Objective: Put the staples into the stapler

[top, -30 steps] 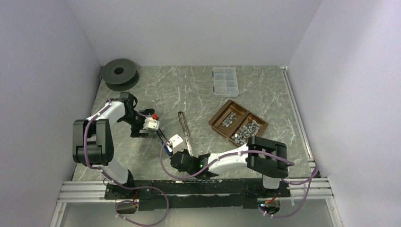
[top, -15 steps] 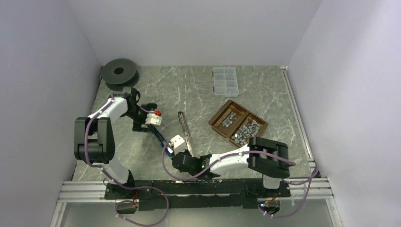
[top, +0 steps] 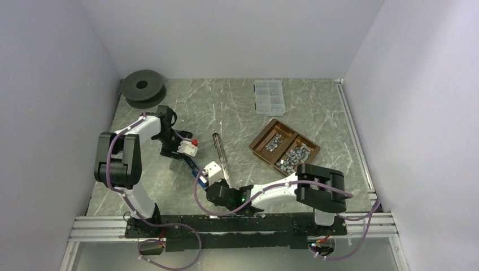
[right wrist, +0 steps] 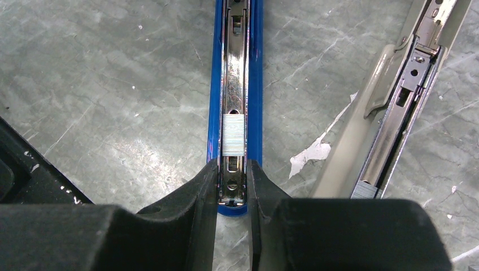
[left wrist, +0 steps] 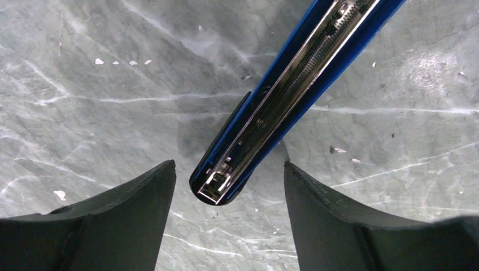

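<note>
A blue stapler (top: 194, 167) lies open on the table, its chrome magazine (right wrist: 235, 84) facing up. A short staple strip (right wrist: 233, 134) sits in the magazine. My right gripper (right wrist: 233, 189) is shut on the near end of the blue stapler; it also shows in the top view (top: 202, 179). My left gripper (left wrist: 229, 217) is open, and the stapler's far end (left wrist: 223, 183) lies between its fingers without touching them. In the top view the left gripper (top: 186, 157) is at the stapler's upper-left end. Loose staples (top: 285, 149) fill a brown tray.
A beige stapler (top: 221, 158) lies open just right of the blue one, with staples in its rail (right wrist: 366, 191). The brown two-part tray (top: 258, 141) stands right of centre. A clear compartment box (top: 268, 96) is at the back, a black spool (top: 142, 87) at the back left.
My left arm has swung to the right, and its gripper has shifted a little right onto the blue stapler's far end. My right gripper has stayed shut on the near end.
</note>
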`<action>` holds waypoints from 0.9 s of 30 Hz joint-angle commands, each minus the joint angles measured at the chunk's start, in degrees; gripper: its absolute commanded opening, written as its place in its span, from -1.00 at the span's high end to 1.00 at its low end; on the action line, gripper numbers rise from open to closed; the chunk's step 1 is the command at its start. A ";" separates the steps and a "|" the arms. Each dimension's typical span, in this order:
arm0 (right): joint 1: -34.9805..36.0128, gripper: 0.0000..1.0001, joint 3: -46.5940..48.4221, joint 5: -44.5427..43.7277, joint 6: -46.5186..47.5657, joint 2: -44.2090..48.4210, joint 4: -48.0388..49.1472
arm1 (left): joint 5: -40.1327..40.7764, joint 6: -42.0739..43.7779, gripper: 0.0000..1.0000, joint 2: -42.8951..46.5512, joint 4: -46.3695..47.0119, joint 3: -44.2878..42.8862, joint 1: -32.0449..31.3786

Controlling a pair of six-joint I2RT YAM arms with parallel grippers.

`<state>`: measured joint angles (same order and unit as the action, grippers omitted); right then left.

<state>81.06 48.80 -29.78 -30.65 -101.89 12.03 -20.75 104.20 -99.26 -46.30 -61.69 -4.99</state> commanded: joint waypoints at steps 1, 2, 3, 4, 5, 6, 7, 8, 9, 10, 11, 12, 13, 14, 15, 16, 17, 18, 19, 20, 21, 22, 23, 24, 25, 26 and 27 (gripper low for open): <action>0.20 0.93 -1.20 -1.42 -1.23 0.61 1.07 | 2.60 2.56 -0.33 -2.40 -0.52 -2.10 -1.17; 0.24 0.94 -1.24 -1.57 -1.17 0.52 1.44 | 2.95 2.20 -0.21 -2.24 -1.07 -2.49 -1.47; 0.24 0.94 -1.32 -1.75 -1.09 0.42 1.81 | 2.95 1.90 -0.11 -1.71 -1.82 -2.79 -1.83; 0.24 0.94 -1.41 -1.99 -1.08 0.26 2.16 | 2.56 1.42 -0.02 -1.01 -2.62 -2.93 -2.29; 0.20 0.95 -1.46 -2.31 -1.00 0.08 2.67 | 2.15 1.16 0.07 -0.18 -3.58 -3.23 -2.78; 0.16 0.96 -1.51 -2.63 -0.91 -0.11 3.19 | 1.72 0.84 0.18 0.69 -4.77 -3.38 -3.36; 0.02 0.97 -1.47 -2.75 -0.87 -0.40 3.77 | 1.28 0.60 0.28 1.60 -5.86 -3.54 -3.91; -0.08 0.98 -1.38 -2.88 -0.70 -0.72 4.29 | 0.72 0.38 0.36 2.41 -7.15 -3.72 -4.56; -0.22 0.99 -1.22 -3.11 -0.60 -1.09 4.84 | 0.14 0.01 0.42 3.35 -8.29 -3.94 -5.08; -0.40 1.00 -1.06 -3.33 -0.50 -1.46 5.28 | -0.17 -0.59 0.43 4.21 -9.12 -4.14 -5.64; -0.57 1.00 -0.87 -3.52 -0.36 -1.80 5.81 | -0.22 -0.89 0.45 5.37 -10.23 -4.28 -6.45; -0.82 1.00 -0.82 -3.60 -0.19 -2.13 6.66 | -0.28 -1.04 0.46 6.45 -11.24 -4.35 -7.04; -1.00 1.00 -0.73 -3.68 -0.12 -2.43 7.49 | -0.52 -1.45 0.46 7.56 -12.06 -4.34 -7.73; -1.21 1.00 -0.60 -3.76 -0.03 -2.81 8.35 | -0.84 -1.72 0.47 8.47 -13.08 -4.58 -8.38; -1.43 1.00 -0.36 -4.00 -0.19 -3.20 8.96 | -1.20 -2.23 0.47 9.55 -14.09 -4.89 -9.04; -1.77 1.00 -0.03 -4.04 -0.35 -3.68 9.47 | -1.45 -2.77 0.46 10.58 -15.12 -5.22 -9.84; -2.09 1.00 0.29 -3.91 -0.16 -4.17 10.30 | -1.82 -3.36 0.46 11.45 -16.15 -5.50 -10.58; -2.32 1.00 0.71 -3.89 0.15 -4.68 10.90 | -2.10 -3.92 0.46 12.34 -17.05 -5.87 -11.49; -2.46 1.00 1.36 -4.14 0.62 -5.21 11.31 | -2.24 -4.58 0.46 13.20 -18.00 -5.99 -12.40; -2.52 1.00 1.96 -4.48 1.18 -5.71 11.98 | -2.50 -5.13 0.46 14.08 -19.06 -6.06 -13.35; -2.56 1.00 2.56 -4.78 1.69 -6.25 12.47 | -2.80 -5.87 0.46 14.77 -19.45 -5.98 -14.22; -2.73 1.00 3.13 -4.92 2.25 -6.71 13.01 | -3.03 -6.85 0.46 15.42 -20.26 -5.79 -15.15; -2.85 1.00 3.66 -5.20 2.60 -7.53 13.50 | -3.20 -7.43 0.46 15.94 -20.78 -5.59 -15.96; -3.02 1.00 4.20 -5.46 2.88 -8.24 13.99 | -3.35 -7.93 0.46 16.43 -21.25 -5.31 -16.68; -3.20 1.00 4.77 -5.58 3.14 -9.00 14.58 | -3.36 -8.34 0.45 16.85 -21.24 -4.82 -17.07; -3.45 1.00 5.26 -5.68 3.23 -9.81 15.05 | -3.15 -8.74 0.45 17.10 -21.33 -4.39 -17.55; -3.73 1.00 5.83 -5.80 3.22 -10.69 15.45 | -2.89 -9.14 0.45 17.16 -21.43 -4.20 -17.90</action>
<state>79.70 51.24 -35.77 -28.71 -108.09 20.67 -12.80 100.97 -81.38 -57.10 -68.49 -19.64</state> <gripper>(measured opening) 0.243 0.396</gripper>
